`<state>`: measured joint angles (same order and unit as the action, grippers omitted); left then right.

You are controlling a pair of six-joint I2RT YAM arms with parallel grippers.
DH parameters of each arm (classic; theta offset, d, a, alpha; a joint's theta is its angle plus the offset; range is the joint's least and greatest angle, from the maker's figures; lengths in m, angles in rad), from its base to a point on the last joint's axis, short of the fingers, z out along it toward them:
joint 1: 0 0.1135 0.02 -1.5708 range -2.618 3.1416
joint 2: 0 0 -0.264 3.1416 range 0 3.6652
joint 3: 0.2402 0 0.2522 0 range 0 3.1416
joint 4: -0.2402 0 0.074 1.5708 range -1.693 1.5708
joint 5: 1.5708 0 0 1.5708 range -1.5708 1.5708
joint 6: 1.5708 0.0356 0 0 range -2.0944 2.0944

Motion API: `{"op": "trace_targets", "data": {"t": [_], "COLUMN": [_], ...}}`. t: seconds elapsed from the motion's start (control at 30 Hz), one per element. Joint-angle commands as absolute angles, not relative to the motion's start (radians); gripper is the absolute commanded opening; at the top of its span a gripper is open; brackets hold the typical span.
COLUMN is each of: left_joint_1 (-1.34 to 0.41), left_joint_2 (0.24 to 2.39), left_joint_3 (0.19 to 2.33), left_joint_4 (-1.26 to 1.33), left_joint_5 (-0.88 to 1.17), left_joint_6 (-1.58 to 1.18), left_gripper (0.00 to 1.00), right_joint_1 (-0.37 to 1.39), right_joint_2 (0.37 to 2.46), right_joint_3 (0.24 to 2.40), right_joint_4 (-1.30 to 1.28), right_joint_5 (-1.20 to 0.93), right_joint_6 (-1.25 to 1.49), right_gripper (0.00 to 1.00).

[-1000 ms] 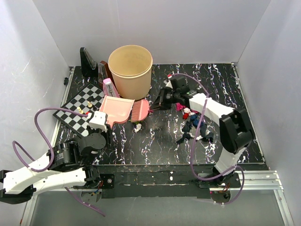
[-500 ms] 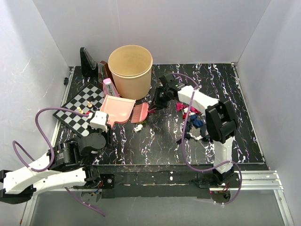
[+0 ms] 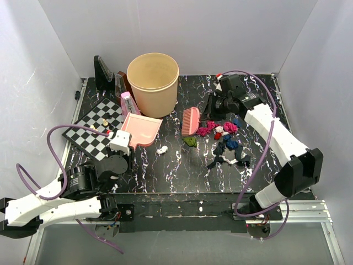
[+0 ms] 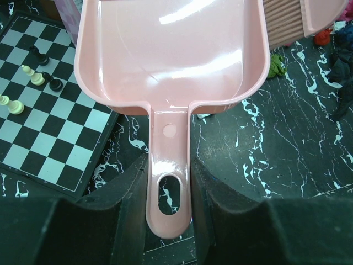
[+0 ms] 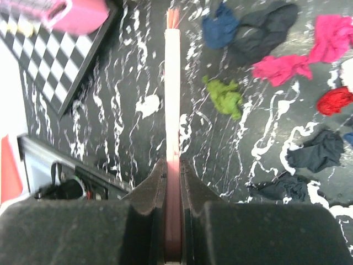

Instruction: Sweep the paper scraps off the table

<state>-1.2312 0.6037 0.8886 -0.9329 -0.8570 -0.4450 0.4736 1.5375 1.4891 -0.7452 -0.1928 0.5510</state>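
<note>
My left jaws were clamped on the handle of the pink dustpan [image 4: 171, 55], its pan beside the chessboard [image 4: 44, 110]. My right jaws gripped the pink brush [image 5: 172, 99]. The paper scraps [image 3: 230, 127] lay clustered on the bench [image 3: 182, 165] just right of the brush head; one white wad [image 3: 161, 149] sat apart, near the dustpan.

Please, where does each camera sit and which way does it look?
Top external: above and behind, looking down at the table; left arm and right arm show.
Left wrist: on the left arm, looking down over the dustpan and chessboard; left gripper shows.
Right wrist: on the right arm, looking down along the brush; right gripper shows.
Shared: the green paper scrap appears in all three.
</note>
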Motion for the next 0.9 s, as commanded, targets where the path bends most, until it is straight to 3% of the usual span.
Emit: {"op": "trace_targets", "data": {"t": [0.0, 0.33, 0.5, 0.67, 0.87], "left_joint_1": [-1.224, -1.224, -1.226, -1.224, -1.226], "left_joint_2": [0.623, 0.6, 0.624, 0.649, 0.728], "left_joint_3": [0.885, 0.885, 0.885, 0.871, 0.871], "left_joint_4": [-0.91, -0.917, -0.916, -0.891, -0.867], "left_joint_5": [-0.859, -0.873, -0.868, -0.809, -0.77], "left_joint_6": [-0.433, -0.44, -0.436, -0.404, -0.397], "left_gripper": [0.0, 0.0, 0.0, 0.0, 0.0], "right_joint_1": [0.544, 0.761, 0.773, 0.671, 0.554], "right_joint_2": [1.517, 1.804, 1.971, 1.933, 1.726], "right_joint_3": [1.473, 1.626, 1.736, 1.75, 1.718], "right_joint_4": [-0.781, -0.76, -0.862, -1.021, -1.019], "right_joint_5": [-0.354, -0.454, -0.28, -0.063, -0.191], "right_joint_6": [0.422, 0.4, 0.417, 0.402, 0.302], "right_gripper": [0.01, 0.01, 0.01, 0.01, 0.01]}}
